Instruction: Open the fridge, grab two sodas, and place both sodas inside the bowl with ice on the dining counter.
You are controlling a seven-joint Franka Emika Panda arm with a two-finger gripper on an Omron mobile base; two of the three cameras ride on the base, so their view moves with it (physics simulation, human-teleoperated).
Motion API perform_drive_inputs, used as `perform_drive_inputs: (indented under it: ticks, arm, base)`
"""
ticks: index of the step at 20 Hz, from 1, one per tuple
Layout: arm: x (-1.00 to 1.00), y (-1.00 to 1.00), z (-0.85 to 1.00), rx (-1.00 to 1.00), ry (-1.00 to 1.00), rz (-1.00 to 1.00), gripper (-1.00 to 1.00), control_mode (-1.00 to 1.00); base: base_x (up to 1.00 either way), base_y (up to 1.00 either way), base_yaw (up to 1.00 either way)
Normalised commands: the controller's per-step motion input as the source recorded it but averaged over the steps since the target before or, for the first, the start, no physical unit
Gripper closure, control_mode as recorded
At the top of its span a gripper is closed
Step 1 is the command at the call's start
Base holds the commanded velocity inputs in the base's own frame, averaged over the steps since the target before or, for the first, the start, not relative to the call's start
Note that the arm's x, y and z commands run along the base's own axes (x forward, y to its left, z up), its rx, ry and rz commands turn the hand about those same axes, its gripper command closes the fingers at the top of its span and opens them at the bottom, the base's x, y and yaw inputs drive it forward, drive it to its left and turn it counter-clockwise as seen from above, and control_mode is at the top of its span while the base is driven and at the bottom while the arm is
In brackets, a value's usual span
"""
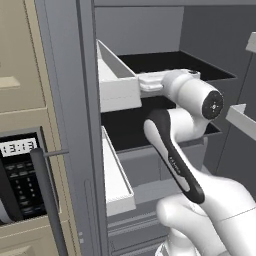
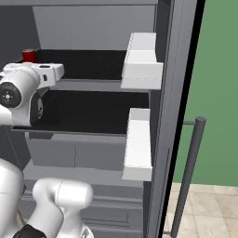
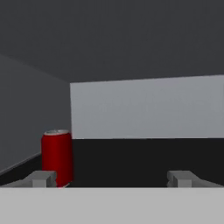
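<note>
Gripper (image 3: 112,179): jaws spread wide, nothing between them; in the hand view its 2 grey fingertips (image 3: 43,178) poke up from the bottom edge, pointing into the fridge at shelf height.
Arm (image 1: 195,100): white, bent at the elbow, reaching into the open fridge from below; the wrist sits level with the upper black shelf.
Fridge (image 1: 75,100): both doors swung open, grey walls inside, 2 black shelves one above the other, pale drawers beneath.
Soda (image 3: 57,156): 1 red can standing upright on the black shelf (image 3: 140,159), near the left inner wall; in the hand view it is just behind the left fingertip, apart from it as far as I can tell. From the right base view its red top peeks over the wrist at the back left of the upper shelf.
Door bins (image 2: 142,62): white, 2 on each open door, one over the other.
Door handle (image 2: 188,176): dark vertical bar on the right door's outer face.
Microwave (image 1: 20,175): black panel with a lit clock, set in the beige cabinet left of the fridge.
</note>
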Motion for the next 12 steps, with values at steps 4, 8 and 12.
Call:
perform_drive_inputs:
  ticks: [4,8,12]
  arm:
    - [0.0,0.0,0.03,0.0,-0.01,-0.01,-1.0,-1.0]
    - [0.05,0.05,0.0,-0.05,0.04,0.0,-1.0,-1.0]
    - [0.19,0.3,-0.09,-0.12,0.14,0.0,-1.0,-1.0]
  base:
    - [0.0,0.0,0.0]
    - [0.0,0.0,0.0]
    - [0.0,0.0,0.0]
